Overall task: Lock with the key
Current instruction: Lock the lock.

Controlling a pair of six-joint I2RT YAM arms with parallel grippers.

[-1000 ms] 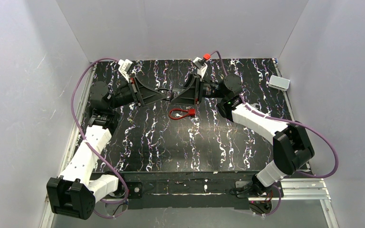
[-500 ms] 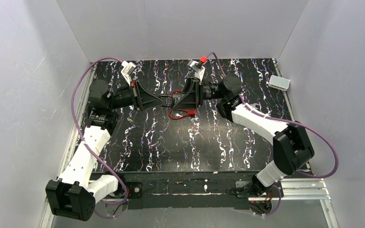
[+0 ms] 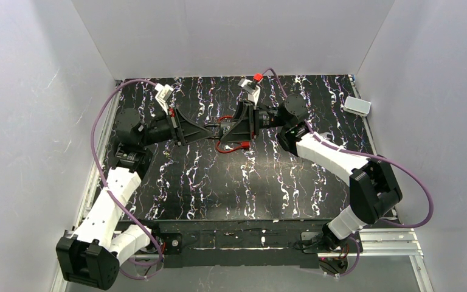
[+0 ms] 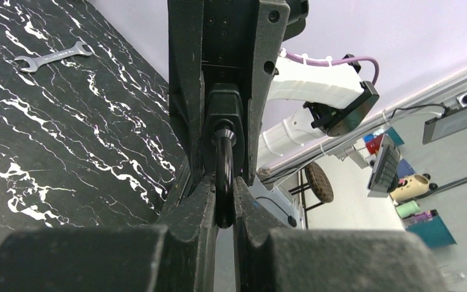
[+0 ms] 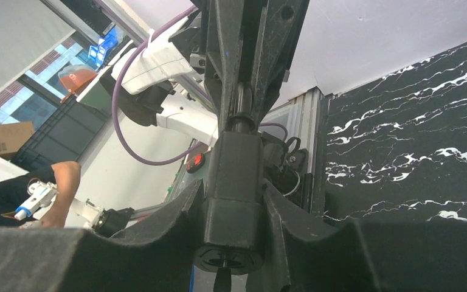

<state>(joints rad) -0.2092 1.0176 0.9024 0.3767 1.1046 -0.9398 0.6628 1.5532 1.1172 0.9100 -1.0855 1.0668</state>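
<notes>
your two grippers meet tip to tip above the far middle of the table (image 3: 219, 194), with the lock (image 5: 234, 182) held in the air between them.

your left gripper (image 3: 210, 129) reaches in from the left. in the left wrist view its fingers (image 4: 194, 207) are pressed together on the lock's black shackle (image 4: 223, 167), which stands upright in the narrow slot between them. the shackle's upper end goes into the lock body, just beyond the fingertips.

your right gripper (image 3: 225, 126) comes in from the right, facing the left one. in the right wrist view its fingers (image 5: 179, 219) are clamped on either side of the black lock body. the round keyway end faces the camera, at the bottom of the frame. a small dark piece shows just under the keyway at the frame's edge. you cannot tell from here whether that is the key.

a red loop (image 3: 231, 146) with a red tag lies on the table just nearer the bases than the two gripper tips. part of it seems to rise toward the lock, though the top view is too small to tell whether they touch.

a wrench (image 4: 51, 56) lies flat on the table, well apart from the lock. a white box (image 3: 357, 105) sits at the table's far right edge.
</notes>
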